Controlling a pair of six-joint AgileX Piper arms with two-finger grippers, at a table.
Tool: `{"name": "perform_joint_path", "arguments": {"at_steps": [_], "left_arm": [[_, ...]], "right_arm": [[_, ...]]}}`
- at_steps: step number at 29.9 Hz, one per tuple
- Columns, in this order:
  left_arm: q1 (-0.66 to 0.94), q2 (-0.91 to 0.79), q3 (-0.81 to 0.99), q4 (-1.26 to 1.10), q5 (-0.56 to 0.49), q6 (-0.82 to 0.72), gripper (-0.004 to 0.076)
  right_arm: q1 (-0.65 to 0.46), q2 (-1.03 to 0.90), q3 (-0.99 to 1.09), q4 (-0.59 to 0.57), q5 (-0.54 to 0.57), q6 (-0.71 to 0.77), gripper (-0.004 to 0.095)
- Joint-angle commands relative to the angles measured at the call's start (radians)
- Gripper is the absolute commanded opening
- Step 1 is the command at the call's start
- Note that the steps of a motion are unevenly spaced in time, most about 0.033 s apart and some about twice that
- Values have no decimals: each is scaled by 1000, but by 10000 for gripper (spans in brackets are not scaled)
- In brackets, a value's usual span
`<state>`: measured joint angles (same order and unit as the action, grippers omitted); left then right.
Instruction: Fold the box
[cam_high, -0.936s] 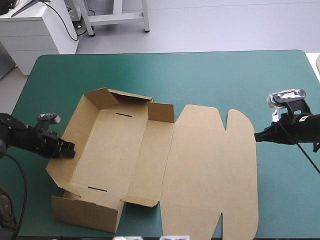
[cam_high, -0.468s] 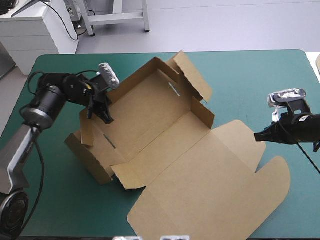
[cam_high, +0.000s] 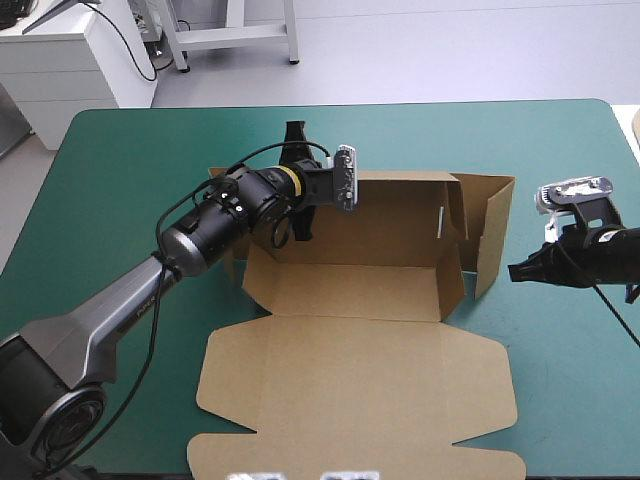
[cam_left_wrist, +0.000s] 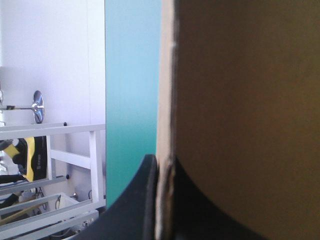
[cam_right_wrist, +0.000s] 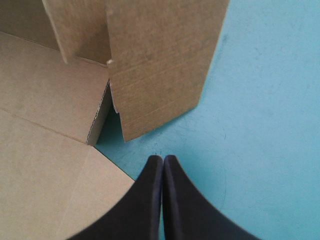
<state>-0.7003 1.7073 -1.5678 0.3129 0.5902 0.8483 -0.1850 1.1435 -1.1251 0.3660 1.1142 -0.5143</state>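
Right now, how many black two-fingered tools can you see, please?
2. The left tool grips a raised far panel of the brown cardboard box; the right tool, shut, is over the teal-green cover beside the box.

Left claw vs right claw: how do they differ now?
The left claw clamps a wall of the box; the right claw grips nothing. The left claw is at the box's far side; the right claw sits over bare teal-green cover beside its right flap. Both are shut.
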Motion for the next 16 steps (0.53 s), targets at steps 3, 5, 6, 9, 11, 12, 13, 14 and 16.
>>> {"name": "perform_joint_path", "arguments": {"at_steps": [3, 5, 6, 9, 11, 12, 13, 14, 16], "left_arm": [[-51, -50, -37, 143, -122, -142, -8], [-65, -50, -37, 193, -125, -200, -8], [-69, -50, -37, 222, -123, -230, -8], [-82, -50, -35, 311, -125, -306, -8], [-90, -50, -34, 360, -125, -377, -8], [-99, -50, -34, 390, -123, -417, -8], [-109, -50, -28, 421, -123, -455, -8], [-121, -50, -22, 453, -123, -483, -8], [-150, -50, 4, 560, -121, -563, -8]], "right_arm": [[-6, -25, -26, 45, -51, -9, -15], [-6, -25, -26, 47, -61, -9, -15], [-6, -25, -26, 47, -70, -9, -15], [-6, -25, -26, 44, -100, 14, -15], [-6, -25, -26, 42, -130, 39, -15], [-6, -25, -26, 42, -146, 39, -15], [-6, -25, -26, 44, -164, 44, -15], [-6, -25, -26, 44, -176, 44, -15], [-6, -25, -26, 52, -203, 48, -15]]}}
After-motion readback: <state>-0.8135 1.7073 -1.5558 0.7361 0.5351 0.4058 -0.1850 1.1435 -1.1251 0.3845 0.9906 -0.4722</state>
